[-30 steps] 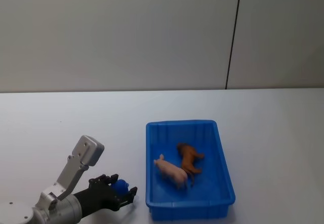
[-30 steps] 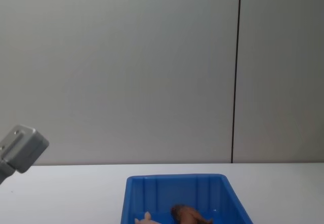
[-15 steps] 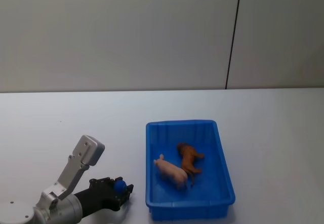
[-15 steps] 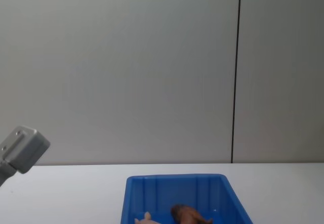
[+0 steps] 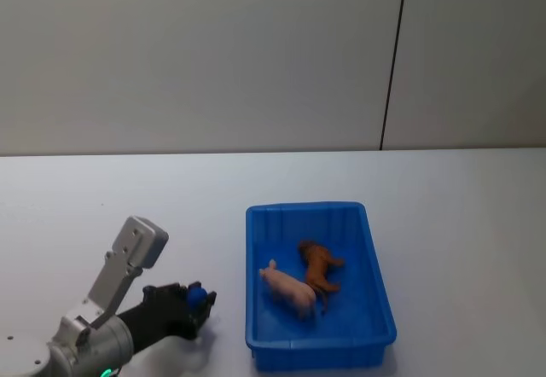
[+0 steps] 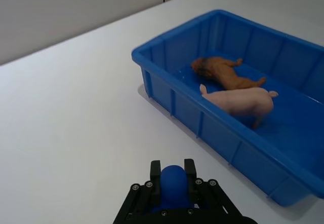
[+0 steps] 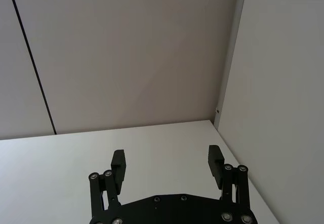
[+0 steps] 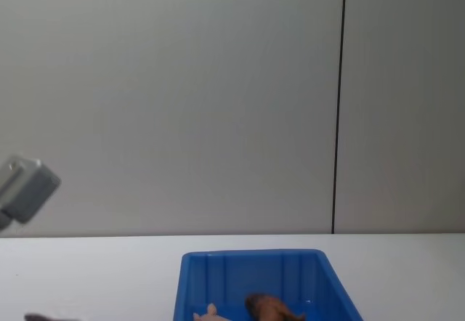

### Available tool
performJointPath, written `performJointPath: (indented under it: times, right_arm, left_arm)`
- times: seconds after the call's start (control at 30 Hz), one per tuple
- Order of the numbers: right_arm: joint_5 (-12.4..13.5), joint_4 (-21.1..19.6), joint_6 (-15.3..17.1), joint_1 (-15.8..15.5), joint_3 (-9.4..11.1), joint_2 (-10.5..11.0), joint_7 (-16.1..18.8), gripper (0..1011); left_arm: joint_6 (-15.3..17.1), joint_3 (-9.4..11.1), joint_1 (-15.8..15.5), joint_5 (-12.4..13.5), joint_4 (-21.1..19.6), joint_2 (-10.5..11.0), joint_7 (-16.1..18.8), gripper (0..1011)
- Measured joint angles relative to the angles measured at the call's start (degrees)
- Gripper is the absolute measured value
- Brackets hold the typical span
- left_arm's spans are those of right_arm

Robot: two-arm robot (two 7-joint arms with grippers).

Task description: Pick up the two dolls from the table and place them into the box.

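- Both dolls lie inside the box (image 5: 375,266): the pink pig (image 5: 288,289) on its legs toward the left wall, the reddish-brown shaggy doll (image 5: 318,266) just beside it on the right, touching or nearly touching it.
- The box sits on the white table (image 5: 128,198), long axis running away from the robot, rim unobstructed.
- Left tool (image 5: 198,296) is low over the table, near the box's near-left corner but apart from it. The arm comes in from the lower left, wrist angled toward the box, grey camera housing raised above it.
- Left tool state: fingers closing, a blue ball between them.
- Right tool (image 7: 167,164) is held well away, fingers spread wide and empty, facing a wall corner across bare table.
- Open room: bare table on the left, right and far sides of the box.
- Left wrist view gives the box's ribbed outer wall (image 6: 202,125) and both dolls from the side, pig (image 6: 238,101) nearer that wall, brown doll (image 6: 223,72) behind it.
- Chest view catches the far end of the box (image 8: 251,259), with the two dolls cut off at the lower edge.
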Motion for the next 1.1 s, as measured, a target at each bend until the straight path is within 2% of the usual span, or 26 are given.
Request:
performJointPath:
  times: [0.3, 0.53, 0.8, 1.1]
  right_arm:
    - [0.0, 0.0, 0.0, 0.0, 0.0, 0.0, 0.0, 1001]
    - [0.0, 0.0, 0.0, 0.0, 0.0, 0.0, 0.0, 1001]
    - [0.0, 0.0, 0.0, 0.0, 0.0, 0.0, 0.0, 1001]
    - [0.0, 0.0, 0.0, 0.0, 0.0, 0.0, 0.0, 1001]
  left_arm:
    - [-1.7, -1.5, -0.2, 0.3, -4.4, 1.2, 2.7, 242]
    - [-2.8, -2.3, -1.8, 0.9, -6.6, 1.1, 2.6, 208]
    - [-4.4, -2.7, -5.6, 1.1, -7.3, -0.7, -0.9, 172]
    - [-5.1, -2.2, -9.8, 0.1, -5.0, -3.8, -6.4, 165]
